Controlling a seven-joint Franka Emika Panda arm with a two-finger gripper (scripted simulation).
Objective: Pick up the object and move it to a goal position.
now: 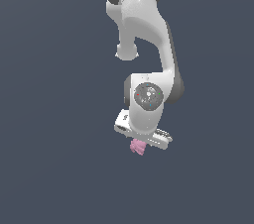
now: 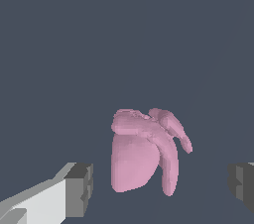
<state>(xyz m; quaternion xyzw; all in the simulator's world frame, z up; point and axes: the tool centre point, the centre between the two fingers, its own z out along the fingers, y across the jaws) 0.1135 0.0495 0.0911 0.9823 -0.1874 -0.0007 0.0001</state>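
- The small pink lumpy object with ridged folds [image 2: 144, 153] sits between the white end effector's [image 2: 161, 183] spread fingers [image 2: 79, 188], touching neither.
- Its long axis runs upright in the wrist view.

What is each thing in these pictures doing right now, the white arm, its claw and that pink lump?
Arm: bent downward over the pink object.
Gripper: open, one finger on each side of the object, neither touching it.
Pink object: between the fingers, not gripped; whether it rests on the surface cannot be told.
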